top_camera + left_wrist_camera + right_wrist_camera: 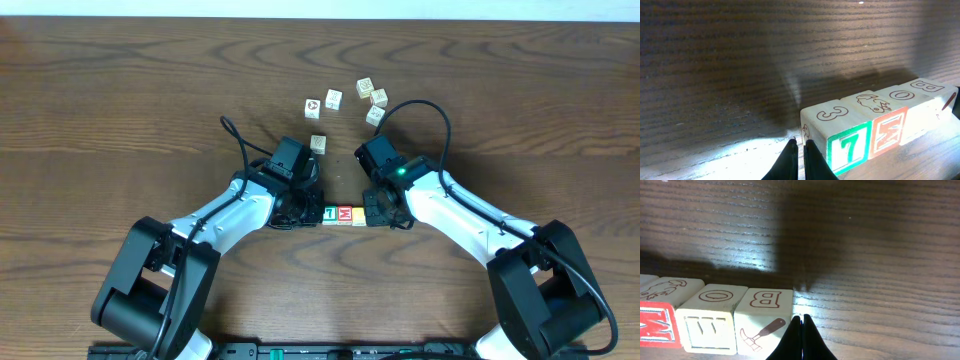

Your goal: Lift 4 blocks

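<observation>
As the four blocks lie in one touching row on the surface [110, 90] between the two arms, the step in hand is judged to be a push-together of the whole row from both ends, leaving it on the surface. From the robot's left to right the order is green block [847, 150], red block [888, 134], yellow block [359, 215], white block [762, 317]; the last is mostly hidden under the arm in the overhead view. The left gripper [799, 144] is fully shut with nothing held, tips set at the outer end face of the green block. The right gripper [801, 318] is likewise shut and empty, tips at the outer end of the white block. Contact versus a slight gap cannot be told at either end. The row appears to be resting on the surface, not raised. For a clean push, inward pressure should be applied evenly from both ends, centred on the end faces, so the row is not buckled. Both arms should be kept level. Other picture cubes [333, 99] lie well apart, farther back, and are not needed.
</observation>
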Motion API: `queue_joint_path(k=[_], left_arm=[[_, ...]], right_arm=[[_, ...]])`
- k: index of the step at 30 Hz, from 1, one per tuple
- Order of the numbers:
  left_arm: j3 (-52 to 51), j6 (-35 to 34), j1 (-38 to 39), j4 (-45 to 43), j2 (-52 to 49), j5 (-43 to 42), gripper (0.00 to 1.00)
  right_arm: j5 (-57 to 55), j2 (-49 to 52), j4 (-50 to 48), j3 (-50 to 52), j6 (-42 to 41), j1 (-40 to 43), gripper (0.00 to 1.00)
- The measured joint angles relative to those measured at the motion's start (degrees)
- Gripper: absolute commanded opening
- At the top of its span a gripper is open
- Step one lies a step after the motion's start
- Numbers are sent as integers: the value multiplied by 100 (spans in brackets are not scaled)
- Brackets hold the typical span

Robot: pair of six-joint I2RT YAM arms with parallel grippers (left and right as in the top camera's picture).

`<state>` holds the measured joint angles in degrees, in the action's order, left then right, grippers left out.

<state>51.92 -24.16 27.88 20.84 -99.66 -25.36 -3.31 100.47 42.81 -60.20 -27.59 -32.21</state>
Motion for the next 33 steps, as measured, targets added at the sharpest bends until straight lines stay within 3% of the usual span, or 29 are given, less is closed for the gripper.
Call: queue_joint_path(k=[22, 33], left_arm=[[20, 26, -28, 0, 0, 308, 8], [190, 380, -813, -210, 533, 466, 8]], right_arm=[[-367, 0, -111, 0, 90, 0, 1], [-496, 0, -1491, 24, 431, 240, 3]])
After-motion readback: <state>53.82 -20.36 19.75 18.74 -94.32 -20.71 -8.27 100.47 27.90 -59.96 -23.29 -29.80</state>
